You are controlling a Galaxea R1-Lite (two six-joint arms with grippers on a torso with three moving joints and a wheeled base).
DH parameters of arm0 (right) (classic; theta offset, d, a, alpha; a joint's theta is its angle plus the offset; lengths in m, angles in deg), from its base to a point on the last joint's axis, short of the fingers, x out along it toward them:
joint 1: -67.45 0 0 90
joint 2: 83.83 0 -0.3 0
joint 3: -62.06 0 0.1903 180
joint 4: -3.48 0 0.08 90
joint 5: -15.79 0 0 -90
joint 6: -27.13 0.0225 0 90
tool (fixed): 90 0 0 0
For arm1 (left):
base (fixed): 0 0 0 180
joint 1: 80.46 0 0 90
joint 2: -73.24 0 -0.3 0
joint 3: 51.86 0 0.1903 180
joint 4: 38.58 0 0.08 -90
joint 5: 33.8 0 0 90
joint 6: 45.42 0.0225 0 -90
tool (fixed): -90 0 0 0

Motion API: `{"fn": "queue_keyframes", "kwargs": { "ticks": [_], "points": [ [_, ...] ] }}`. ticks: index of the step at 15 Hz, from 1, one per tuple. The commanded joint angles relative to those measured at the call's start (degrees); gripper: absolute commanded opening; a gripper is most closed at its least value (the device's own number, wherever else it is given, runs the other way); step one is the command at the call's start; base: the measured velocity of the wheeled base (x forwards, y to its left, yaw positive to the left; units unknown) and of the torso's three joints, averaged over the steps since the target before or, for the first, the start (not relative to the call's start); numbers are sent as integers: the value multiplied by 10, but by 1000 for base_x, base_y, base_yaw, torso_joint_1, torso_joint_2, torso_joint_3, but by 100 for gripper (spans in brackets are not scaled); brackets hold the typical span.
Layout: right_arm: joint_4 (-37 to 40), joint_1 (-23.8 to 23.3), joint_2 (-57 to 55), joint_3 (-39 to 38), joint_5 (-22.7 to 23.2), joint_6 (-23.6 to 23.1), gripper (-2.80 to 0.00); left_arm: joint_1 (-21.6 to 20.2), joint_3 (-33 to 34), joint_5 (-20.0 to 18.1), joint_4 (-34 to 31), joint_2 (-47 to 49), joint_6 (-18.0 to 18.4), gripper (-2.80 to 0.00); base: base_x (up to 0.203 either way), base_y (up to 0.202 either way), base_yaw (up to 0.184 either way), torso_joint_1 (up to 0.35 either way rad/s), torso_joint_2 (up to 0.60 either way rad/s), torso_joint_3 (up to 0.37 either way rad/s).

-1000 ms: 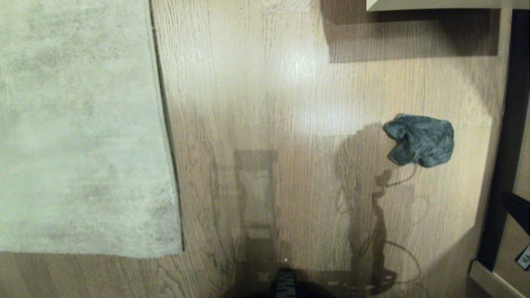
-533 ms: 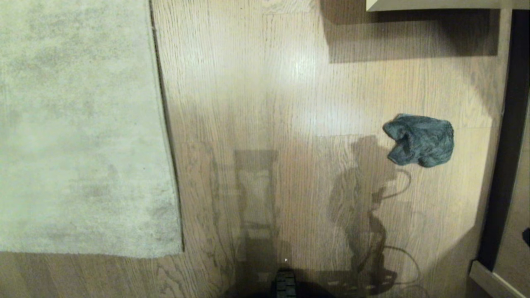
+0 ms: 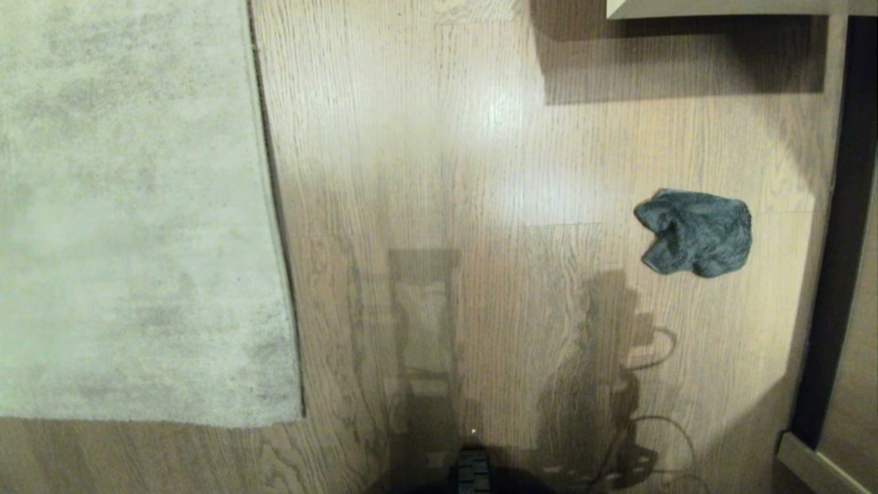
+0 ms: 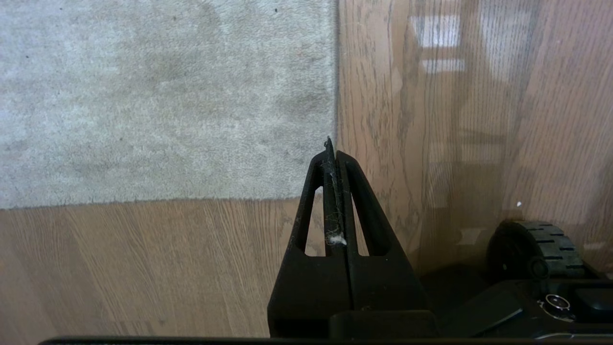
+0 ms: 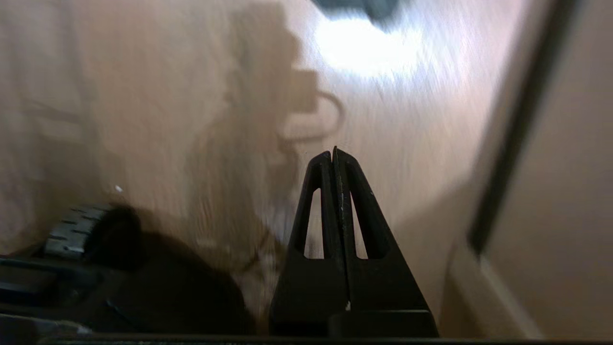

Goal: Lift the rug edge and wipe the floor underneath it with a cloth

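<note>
Rug (image 3: 130, 213) lies flat on the floor (image 3: 439, 171), cut off at the left. Cloth (image 3: 694, 233) lies crumpled well right, ahead of my empty, closed right pincer (image 5: 334, 155). Left pincer (image 4: 330, 146) closed, empty, over the rug corner.

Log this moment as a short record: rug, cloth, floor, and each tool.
rug: lies flat on the robot's left, corner near, edge not lifted
cloth: crumpled on bare floor to the robot's right, apart from the rug, unheld
floor: wood planks, bare between rug and cloth
left tool: shut, empty, above the rug's corner
right tool: shut, empty, over the floor, short of the cloth
</note>
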Motion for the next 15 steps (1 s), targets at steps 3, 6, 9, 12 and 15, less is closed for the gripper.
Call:
{"fn": "queue_keyframes", "kwargs": {
  "ticks": [3,6,9,12,15],
  "points": [
    [55,-3,69,0,-23,40,-280,0,0,0,0,1,0,-280,0,0,0,0,0,0],
    [55,-2,68,0,-22,44,-280,0,0,0,0,1,0,-280,0,0,0,0,0,0],
    [55,-2,68,0,-22,45,-280,0,0,0,0,1,0,-280,0,0,0,0,0,0],
    [55,-3,68,0,-22,45,-280,0,0,0,0,1,0,-280,0,0,0,0,0,0],
    [55,-2,68,0,-22,45,-280,0,0,0,0,1,0,-280,0,0,0,0,0,0]
  ]
}}
